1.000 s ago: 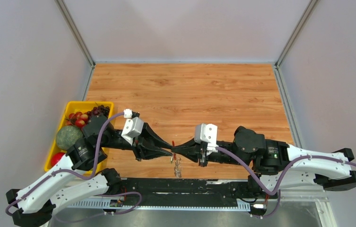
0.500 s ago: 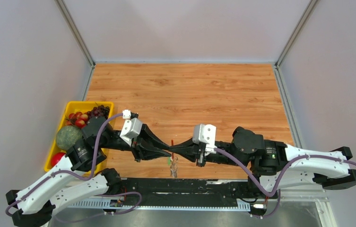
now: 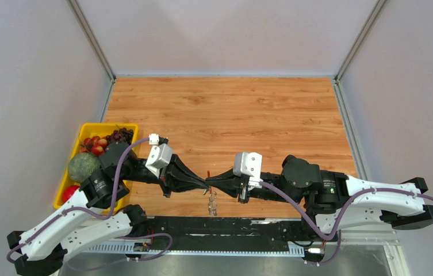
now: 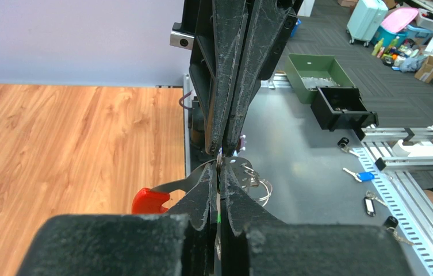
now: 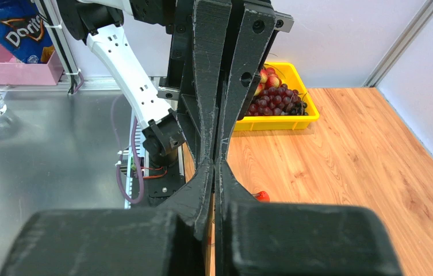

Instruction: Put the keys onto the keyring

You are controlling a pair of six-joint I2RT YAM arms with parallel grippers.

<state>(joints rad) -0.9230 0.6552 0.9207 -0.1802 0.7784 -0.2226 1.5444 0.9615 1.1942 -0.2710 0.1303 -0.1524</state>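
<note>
My two grippers meet tip to tip over the wooden table's near edge. My left gripper (image 3: 204,187) is shut on the key (image 4: 219,214), a thin silvery blade with a green spot that shows edge-on between its fingers (image 4: 234,190). My right gripper (image 3: 213,183) is shut on the keyring; its red loop (image 3: 209,173) sticks up at the meeting point and silvery pieces (image 3: 212,202) hang below. In the left wrist view the red loop (image 4: 150,199) curves left and wire rings (image 4: 255,183) hang to the right. The right wrist view shows only a red tip (image 5: 261,196).
A yellow bin (image 3: 106,126) with grapes, red fruit and a green melon (image 3: 83,167) stands at the table's left edge. The black base rail (image 3: 225,225) runs just below the grippers. A blue-headed key (image 4: 364,176) lies off the table on the metal bench.
Both gripper tips have stayed about where they were. The hanging silvery pieces swung a little left. The left has just closed; the right stays shut.
</note>
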